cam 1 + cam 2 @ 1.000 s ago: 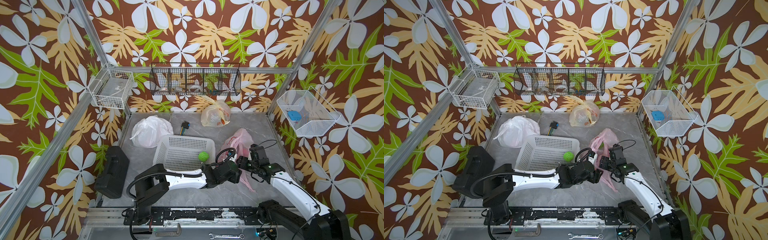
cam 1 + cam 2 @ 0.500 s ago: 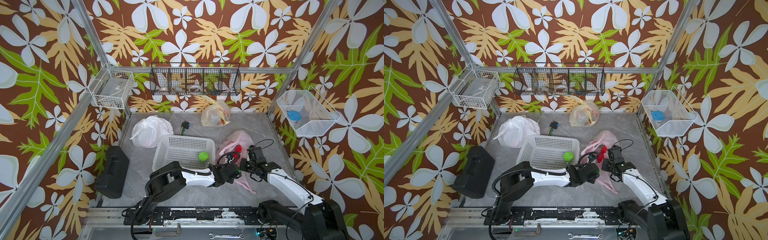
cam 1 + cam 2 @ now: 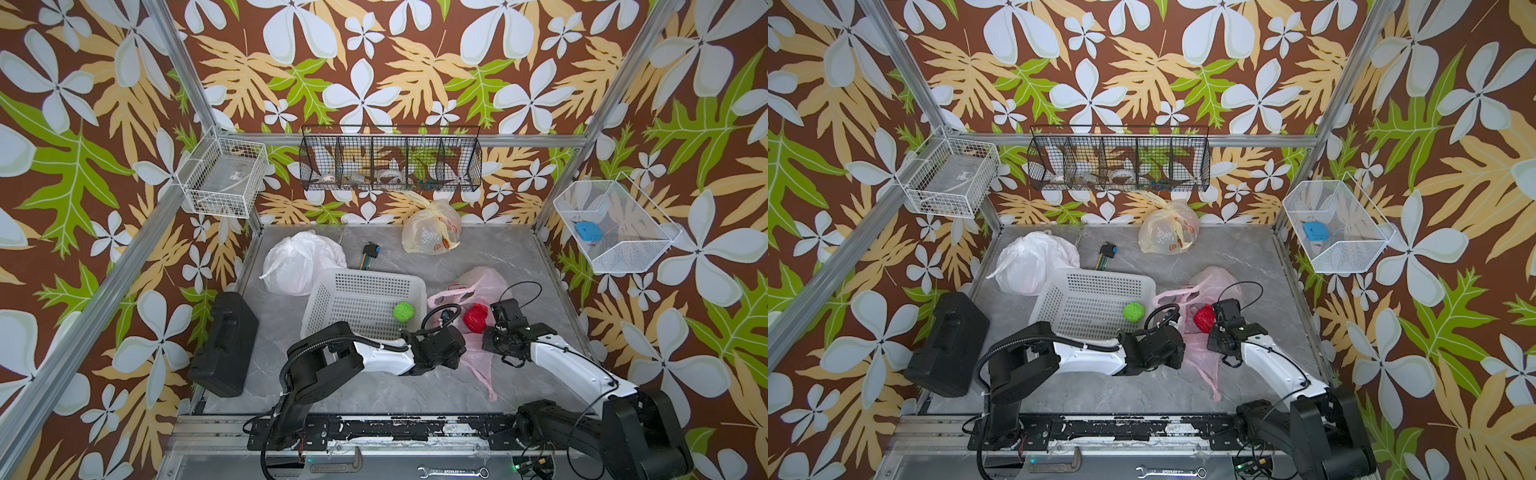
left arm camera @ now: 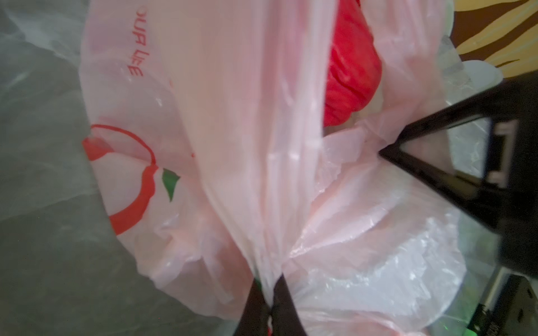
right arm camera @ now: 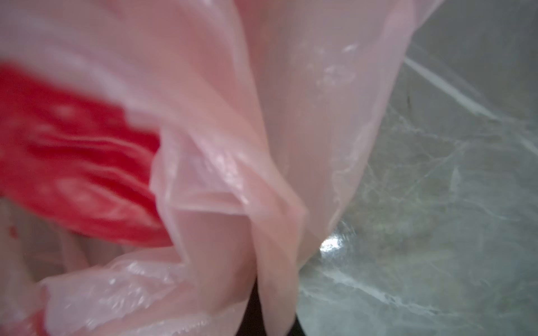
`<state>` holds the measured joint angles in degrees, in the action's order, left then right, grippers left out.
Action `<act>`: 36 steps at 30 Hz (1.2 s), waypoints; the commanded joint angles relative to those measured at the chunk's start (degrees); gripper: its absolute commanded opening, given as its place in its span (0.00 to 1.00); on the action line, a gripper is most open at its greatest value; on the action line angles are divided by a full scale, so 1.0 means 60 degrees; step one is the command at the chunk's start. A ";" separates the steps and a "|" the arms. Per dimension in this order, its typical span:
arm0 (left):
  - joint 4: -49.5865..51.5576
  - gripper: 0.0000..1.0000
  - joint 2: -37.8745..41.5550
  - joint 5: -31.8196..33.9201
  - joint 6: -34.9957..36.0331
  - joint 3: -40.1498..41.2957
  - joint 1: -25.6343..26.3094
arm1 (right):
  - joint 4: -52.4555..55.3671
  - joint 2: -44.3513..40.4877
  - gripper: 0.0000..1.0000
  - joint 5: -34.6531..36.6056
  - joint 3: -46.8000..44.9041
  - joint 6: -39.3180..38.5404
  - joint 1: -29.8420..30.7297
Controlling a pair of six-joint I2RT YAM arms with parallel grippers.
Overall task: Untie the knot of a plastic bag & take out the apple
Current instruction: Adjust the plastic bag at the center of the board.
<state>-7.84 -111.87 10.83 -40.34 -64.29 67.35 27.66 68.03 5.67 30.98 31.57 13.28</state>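
The pink plastic bag [image 3: 484, 278] [image 3: 1214, 280] lies at the right middle of the table with its mouth spread open. The red apple [image 3: 475, 318] [image 3: 1203, 318] shows inside the mouth, between my two wrists. My left gripper [image 4: 269, 286] [image 3: 457, 336] is shut on a gathered fold of the bag [image 4: 233, 116]. The apple [image 4: 349, 78] sits just beyond that fold. My right gripper [image 4: 381, 152] [image 3: 488, 330] is shut on the opposite edge. In the right wrist view the bag [image 5: 291, 87] drapes over the fingers and the apple [image 5: 72, 168] is blurred.
A white perforated basket [image 3: 357, 299] holding a green ball [image 3: 404, 311] stands just left of the bag. Behind it are a white bag [image 3: 299, 262], a yellowish bag [image 3: 432, 228] and a small connector [image 3: 370, 253]. A black case [image 3: 226, 345] lies at the left edge.
Both grippers have gone from open to shut on the bag's edges. The bag's mouth has been drawn apart and the red apple has come into sight.
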 commanded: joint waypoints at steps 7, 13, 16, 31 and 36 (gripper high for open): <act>-0.1087 0.00 0.0449 -0.0717 0.0203 0.0539 -0.0049 | 0.0998 -0.2021 0.52 0.0113 0.0600 0.0343 0.0014; -0.1550 0.00 0.0653 -0.1032 0.0442 0.0704 -0.0032 | 0.2206 -0.2781 0.50 -0.0401 0.1431 0.0236 0.0014; -0.1565 0.00 0.0615 -0.1125 0.0526 0.0696 -0.0023 | 0.2326 -0.2935 0.42 -0.0841 0.1772 0.0077 0.0028; -0.1538 0.00 0.0711 -0.1226 0.0509 0.0822 -0.0005 | -0.1230 0.0029 0.42 -0.0719 0.1870 -0.0863 0.0014; -0.1481 0.00 0.0723 -0.1134 0.0466 0.0863 0.0017 | -0.1261 0.0810 0.59 -0.0137 0.1830 -0.1062 -0.0001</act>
<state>-15.94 -108.01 3.77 -37.39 -59.11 67.31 21.41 71.61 1.48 42.11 26.70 13.21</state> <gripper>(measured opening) 0.049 0.570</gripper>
